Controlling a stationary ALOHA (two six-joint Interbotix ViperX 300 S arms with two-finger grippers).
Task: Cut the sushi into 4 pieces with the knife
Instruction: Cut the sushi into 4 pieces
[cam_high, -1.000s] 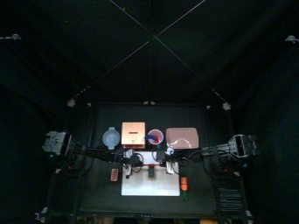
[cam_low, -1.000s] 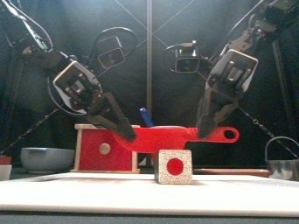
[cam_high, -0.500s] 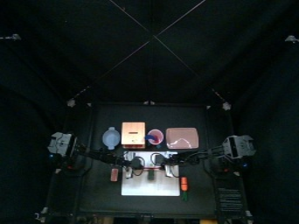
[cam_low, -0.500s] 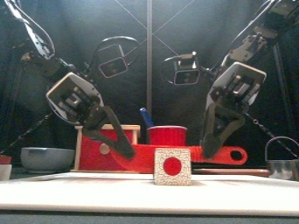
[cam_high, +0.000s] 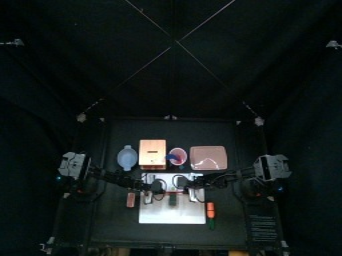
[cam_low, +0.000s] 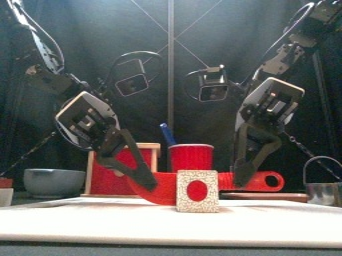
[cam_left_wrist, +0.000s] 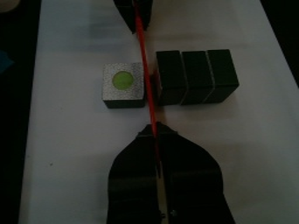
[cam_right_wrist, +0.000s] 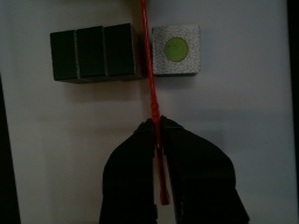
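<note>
The sushi roll lies on the white cutting board (cam_high: 160, 210). One block (cam_left_wrist: 121, 85), with a green dot on its speckled end (cam_low: 198, 190), sits apart from three dark green blocks (cam_left_wrist: 197, 76) that are still joined. The red knife (cam_left_wrist: 145, 70) stands on edge in the gap between them, low over the board. My left gripper (cam_left_wrist: 158, 142) is shut on one end of the knife and my right gripper (cam_right_wrist: 156, 131) is shut on the other end. In the front view the knife (cam_low: 271, 181) runs behind the three joined blocks.
Behind the board stand a blue-grey bowl (cam_high: 127, 157), the wooden box with a red drawer front (cam_low: 112, 171), a red cup (cam_low: 191, 156) and the pink tray (cam_high: 210, 157). Small orange toys lie at the board's left (cam_high: 131, 200) and right (cam_high: 213, 212).
Both grippers have come down with the red knife, from above the three joined blocks to close over the board behind them.
</note>
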